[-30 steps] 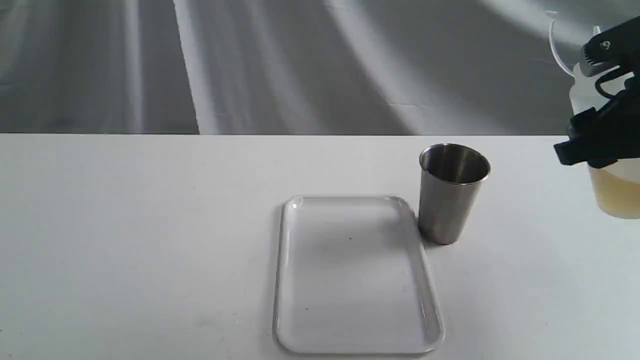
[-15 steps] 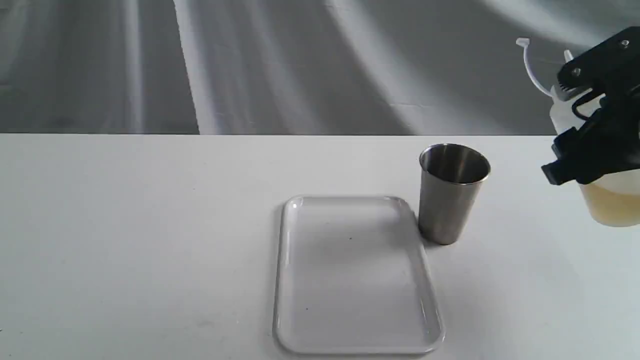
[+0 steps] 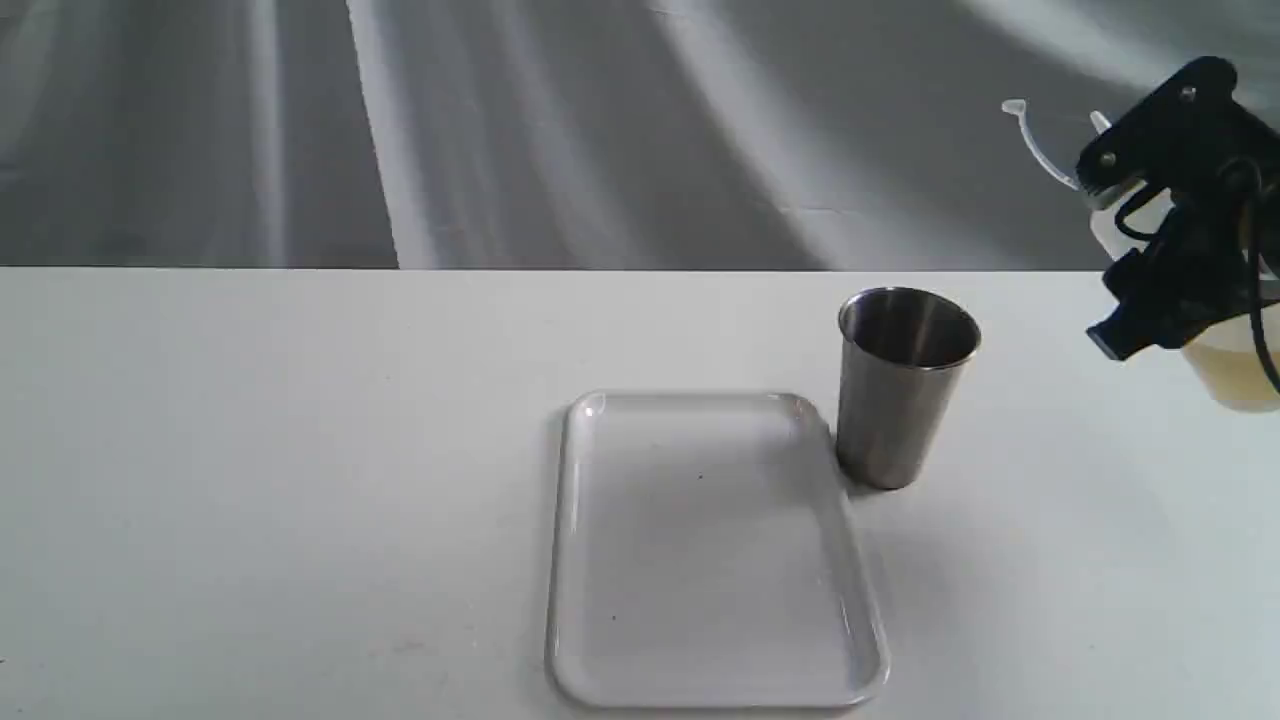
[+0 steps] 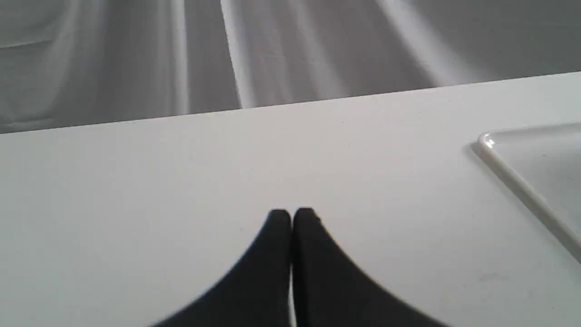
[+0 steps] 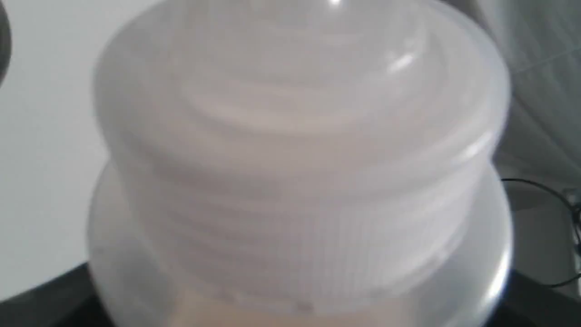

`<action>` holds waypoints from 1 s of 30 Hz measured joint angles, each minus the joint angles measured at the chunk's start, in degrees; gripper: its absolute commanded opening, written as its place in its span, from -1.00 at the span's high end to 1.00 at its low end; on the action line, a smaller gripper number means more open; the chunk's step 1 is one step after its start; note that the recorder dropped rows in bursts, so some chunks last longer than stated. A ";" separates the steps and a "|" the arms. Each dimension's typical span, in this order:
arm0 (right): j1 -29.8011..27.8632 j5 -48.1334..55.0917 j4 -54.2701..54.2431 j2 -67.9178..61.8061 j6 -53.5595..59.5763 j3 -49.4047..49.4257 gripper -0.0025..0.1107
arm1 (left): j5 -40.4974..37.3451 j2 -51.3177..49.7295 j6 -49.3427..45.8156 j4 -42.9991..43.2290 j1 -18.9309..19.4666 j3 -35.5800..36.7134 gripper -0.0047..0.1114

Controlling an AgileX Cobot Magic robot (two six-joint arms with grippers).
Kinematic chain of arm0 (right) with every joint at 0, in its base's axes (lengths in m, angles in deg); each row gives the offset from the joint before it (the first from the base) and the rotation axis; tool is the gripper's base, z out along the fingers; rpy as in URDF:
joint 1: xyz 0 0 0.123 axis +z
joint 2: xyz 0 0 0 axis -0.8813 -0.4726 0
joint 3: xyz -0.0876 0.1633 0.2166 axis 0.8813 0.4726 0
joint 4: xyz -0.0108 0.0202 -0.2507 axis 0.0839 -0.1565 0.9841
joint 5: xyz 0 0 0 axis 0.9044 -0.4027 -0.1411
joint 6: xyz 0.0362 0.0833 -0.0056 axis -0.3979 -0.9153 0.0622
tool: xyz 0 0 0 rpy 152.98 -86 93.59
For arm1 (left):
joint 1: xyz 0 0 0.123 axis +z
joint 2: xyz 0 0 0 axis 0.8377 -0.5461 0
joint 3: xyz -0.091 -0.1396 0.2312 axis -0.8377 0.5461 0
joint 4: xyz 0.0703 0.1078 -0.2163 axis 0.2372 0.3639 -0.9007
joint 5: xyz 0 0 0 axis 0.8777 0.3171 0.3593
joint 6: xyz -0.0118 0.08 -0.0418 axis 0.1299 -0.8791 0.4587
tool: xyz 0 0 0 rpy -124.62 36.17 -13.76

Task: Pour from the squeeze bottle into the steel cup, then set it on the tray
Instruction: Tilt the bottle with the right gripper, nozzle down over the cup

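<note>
We see our right pincer (image 3: 1120, 250) grasping the squeeze bottle (image 3: 1235, 375) above the table (image 3: 250, 450), well right of the upright steel cup (image 3: 905, 400), which stands just beside the tray (image 3: 715, 550); the bottle is tilted cupward, amber liquid low inside, and our left pincer (image 4: 292, 218) is clenched on nothing.

Brushed-metal steel cup (image 3: 905, 400), glossy white plastic tray (image 3: 700, 580), translucent ribbed plastic squeeze bottle (image 5: 299, 159), smooth matt table (image 3: 250, 450)
</note>
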 measured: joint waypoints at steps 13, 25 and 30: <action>8.17 9.49 14.08 -5.86 0.00 -8.28 0.91 | 0.00 0.00 0.00 0.00 0.00 0.00 0.92; 11.12 19.98 19.31 -8.81 0.00 -8.61 0.91 | 0.00 0.00 0.00 0.00 0.00 0.00 0.92; 11.25 22.45 20.23 -8.81 -0.20 -8.61 0.91 | 0.00 0.00 0.00 0.00 0.00 0.00 0.92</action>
